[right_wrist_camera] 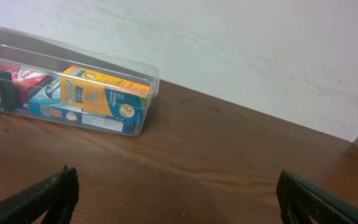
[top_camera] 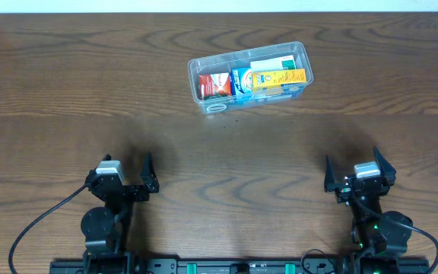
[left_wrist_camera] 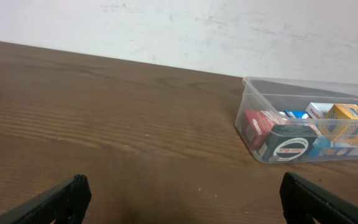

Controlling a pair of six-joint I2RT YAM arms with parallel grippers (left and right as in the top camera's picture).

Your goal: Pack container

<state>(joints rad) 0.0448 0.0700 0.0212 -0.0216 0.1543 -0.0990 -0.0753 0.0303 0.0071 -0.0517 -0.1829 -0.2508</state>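
while the left gripper (left_wrist_camera: 182, 194) and right gripper (right_wrist_camera: 176, 188) gape empty, the container (top_camera: 242, 52) holds small boxes (top_camera: 278, 78)

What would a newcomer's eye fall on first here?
The clear container at the far middle of the wooden table, packed with small boxes: a red box at its left end, a blue box in the middle, an orange box at its right. On the near side, the left end effector and right end effector sit well apart from it, both open and empty.
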